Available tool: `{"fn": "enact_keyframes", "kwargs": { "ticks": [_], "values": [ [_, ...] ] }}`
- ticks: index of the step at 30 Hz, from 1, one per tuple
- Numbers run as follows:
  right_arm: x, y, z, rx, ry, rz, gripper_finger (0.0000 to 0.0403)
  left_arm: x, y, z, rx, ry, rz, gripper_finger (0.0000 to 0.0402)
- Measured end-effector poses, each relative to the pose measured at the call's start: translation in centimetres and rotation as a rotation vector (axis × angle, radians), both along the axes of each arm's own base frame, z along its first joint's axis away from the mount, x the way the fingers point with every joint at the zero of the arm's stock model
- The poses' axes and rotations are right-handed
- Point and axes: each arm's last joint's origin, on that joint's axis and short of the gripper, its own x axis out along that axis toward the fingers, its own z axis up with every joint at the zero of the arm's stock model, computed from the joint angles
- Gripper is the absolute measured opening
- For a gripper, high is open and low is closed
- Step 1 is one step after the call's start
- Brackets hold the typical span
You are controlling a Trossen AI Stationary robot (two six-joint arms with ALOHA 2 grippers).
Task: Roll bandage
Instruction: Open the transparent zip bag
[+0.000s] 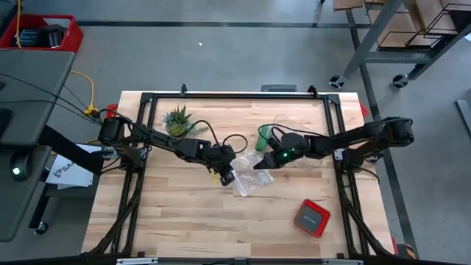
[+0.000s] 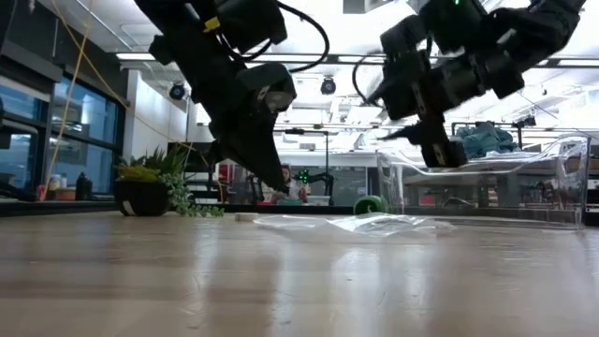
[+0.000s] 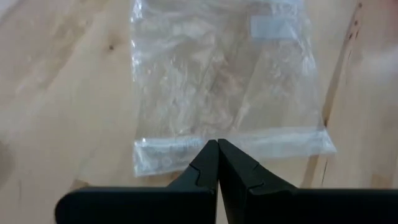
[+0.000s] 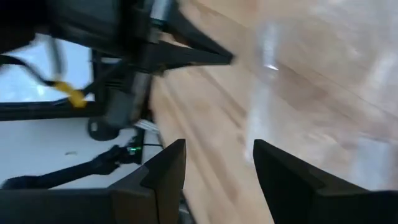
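Wooden table [image 1: 184,213], green bandage [image 1: 263,135] just behind part-open right hand [image 1: 259,163].

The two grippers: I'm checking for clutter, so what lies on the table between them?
In the high view, the clear plastic bag lies between the left gripper and the right gripper.

Bandage [image 1: 263,133]: bright green soft fabric, seen from above as a small curved green piece on the wooden table [image 1: 184,221], lying just behind the clear plastic bag [image 1: 252,180]. In the low view it appeared as a small green roll [image 2: 370,205] that rested on the tabletop beyond that bag.
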Motion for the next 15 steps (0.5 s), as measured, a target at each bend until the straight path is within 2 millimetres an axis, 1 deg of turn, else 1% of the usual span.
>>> {"fn": "enact_keyframes", "kwargs": {
  "ticks": [3,5,7,9,11,13,15],
  "values": [
    [0.2,0.2,1.6,0.019,-0.061,0.069,0.0181,0.0,0.0,0.2,0.007,-0.008,0.003,0.0],
    [0.2,1.0,2.3,0.056,-0.089,0.194,0.0181,0.0,0.0,0.1,0.006,-0.001,0.004,0.0],
    [-0.1,2.1,2.6,0.101,-0.092,0.33,0.0181,0.0,0.0,0.1,0.006,-0.005,0.002,0.0],
    [-0.6,3.3,2.1,0.12,-0.025,0.421,0.0181,0.0,0.0,0.1,0.001,-0.002,0.006,0.0],
    [-1.4,4.3,0.9,0.116,0.11,0.465,0.0181,0.0,0.0,0.1,-0.007,0.0,0.004,0.0],
    [-2.5,4.8,-0.3,0.084,0.26,0.49,0.0181,0.0,-0.1,0.1,-0.019,0.0,-0.001,0.0],
    [-3.6,5.0,-1.3,0.04,0.396,0.495,0.0181,-0.1,-0.2,0.1,-0.033,0.006,0.01,0.0]
  ]
}}
